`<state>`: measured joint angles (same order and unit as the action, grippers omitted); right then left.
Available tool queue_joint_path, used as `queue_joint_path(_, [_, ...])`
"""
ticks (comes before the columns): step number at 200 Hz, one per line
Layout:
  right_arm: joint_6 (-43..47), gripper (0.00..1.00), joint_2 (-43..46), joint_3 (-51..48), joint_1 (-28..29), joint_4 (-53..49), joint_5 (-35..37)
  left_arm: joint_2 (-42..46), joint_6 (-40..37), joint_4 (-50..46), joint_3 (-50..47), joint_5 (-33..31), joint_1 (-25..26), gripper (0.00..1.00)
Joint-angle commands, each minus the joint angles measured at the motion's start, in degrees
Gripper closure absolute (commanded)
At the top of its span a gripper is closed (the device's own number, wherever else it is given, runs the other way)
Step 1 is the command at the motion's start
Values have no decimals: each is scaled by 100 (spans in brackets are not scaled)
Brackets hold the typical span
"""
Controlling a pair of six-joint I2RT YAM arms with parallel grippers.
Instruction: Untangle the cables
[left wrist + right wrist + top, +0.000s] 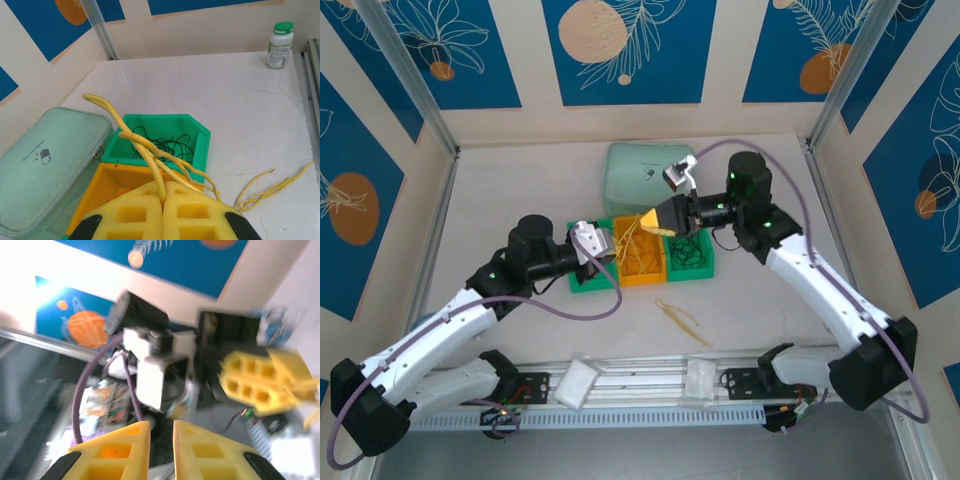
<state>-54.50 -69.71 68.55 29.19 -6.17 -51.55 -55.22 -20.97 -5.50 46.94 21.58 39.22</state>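
My left gripper (pixel 163 194) is shut on a bunch of yellow cables (pixel 141 141) that rise from its fingertips above the bins. In the top view it (pixel 612 246) sits over the row of bins, with the yellow cables (pixel 631 240) strung up toward my right gripper (pixel 646 222). The right gripper (pixel 161 429) has a narrow gap between its fingers and nothing in it; its view is blurred and faces the left gripper's yellow fingers (pixel 257 382). Black cables (pixel 162 145) lie in a green bin (pixel 201 145). Orange cables (pixel 642 262) fill the orange bin (pixel 640 279). A loose yellow cable (pixel 678 318) lies on the table.
A pale green zip pouch (pixel 645 168) lies behind the bins. A second green bin (pixel 588 281) stands at the left end of the row. A white bottle with a green cap (pixel 279 45) stands at the table's right edge. The metal rail (pixel 640 385) runs along the front.
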Motion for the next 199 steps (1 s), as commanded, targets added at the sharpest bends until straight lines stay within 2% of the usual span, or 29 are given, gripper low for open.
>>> queue_joint_path(1, [3375,80,256,399,589,-4114,2638,56,279,-335,305,131,-40,100])
queue_joint_path(39, [3709,79,271,227,1591,-3993,5069,-73,648,-668,671,180,-29,100])
queue_joint_path(60, [3684,79,261,184,1960,-3893,5832,-128,793,-874,882,189,-29,100])
queue_joint_path(137, [3771,74,356,368,2801,-3449,7048,-455,988,-1284,1242,161,-11,100])
queue_joint_path(199, [3847,71,299,532,2950,-2876,7323,-630,1057,-1330,1332,245,24,100])
